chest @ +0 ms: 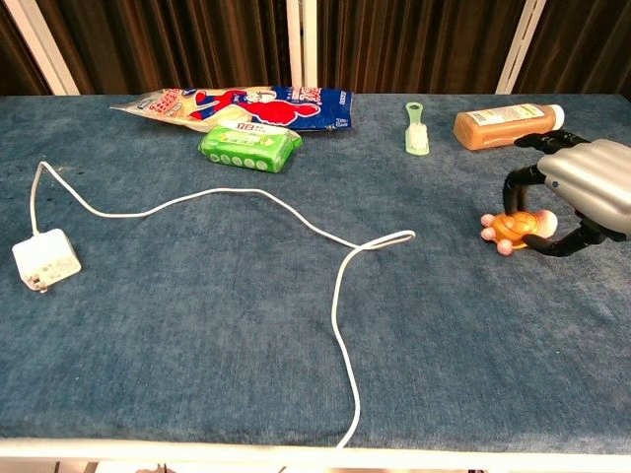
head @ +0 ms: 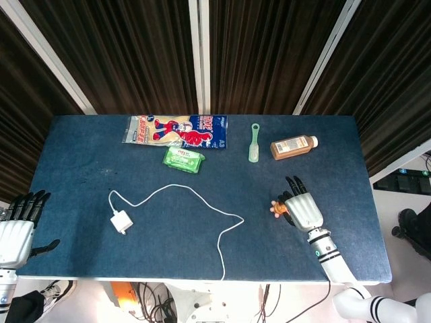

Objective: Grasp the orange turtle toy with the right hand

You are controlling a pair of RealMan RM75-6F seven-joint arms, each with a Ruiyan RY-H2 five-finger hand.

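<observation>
Our right hand (chest: 572, 197) is curled over the orange turtle toy (chest: 515, 229), which sits on the blue surface (chest: 296, 335) near its right side, in front of the brown bottle (chest: 505, 125). In the chest view, one dark finger comes down behind the toy and the thumb reaches in from the right and low. They stand close around the toy, but we cannot tell if they really press on it, so we judge the grasp as not yet sure. Our left hand (head: 17, 225) waits off the left edge of the surface, holding nothing, with its fingers apart.

We think the main risk is that the toy slips out. It is small, rounded and smooth, so if the fingers close off its middle, it can squirt forward to the left. If we lift before the thumb is properly under the shell, the toy may stay on the surface or drop.

About containers: the brown bottle lies on its side with its cap on; its content is not visible. The green wipes pack (chest: 249, 146) and the printed snack bag (chest: 237, 104) look closed.
</observation>
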